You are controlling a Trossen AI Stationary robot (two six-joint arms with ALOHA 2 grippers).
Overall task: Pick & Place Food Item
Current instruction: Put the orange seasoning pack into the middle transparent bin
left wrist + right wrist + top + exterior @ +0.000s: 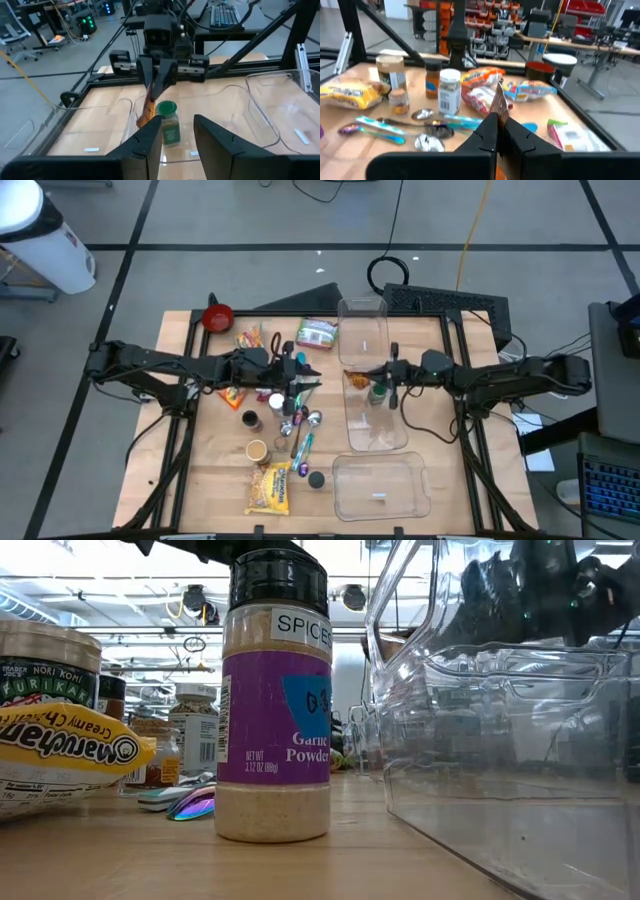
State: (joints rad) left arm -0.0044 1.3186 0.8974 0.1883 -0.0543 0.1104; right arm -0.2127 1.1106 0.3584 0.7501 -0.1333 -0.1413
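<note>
So the right gripper [159,82] is hanging over the middle clear bin [375,438], jaws pressed together and pinching a thin orange snack packet [146,111] by its top edge. That packet is dangling right above the bin, next to a green-lidded spice jar [168,122] that's already standing inside. The left gripper [300,385] is sitting over the clutter on the worktop [215,460], near the spoons [308,418] and the white-capped jar [276,401]. Its jaws are spread a little with nothing between them, pointing across at the bin.

My read: this is the drop-off step. To do it nicely, I'd be lowering the packet until its bottom is nearly on the bin floor before letting go, and keeping it off to the side of the green-lidded spice jar so it isn't knocking that over. A flimsy packet swings, so going slow and letting it settle first looks smart. The left arm should be staying out of the way.
</note>
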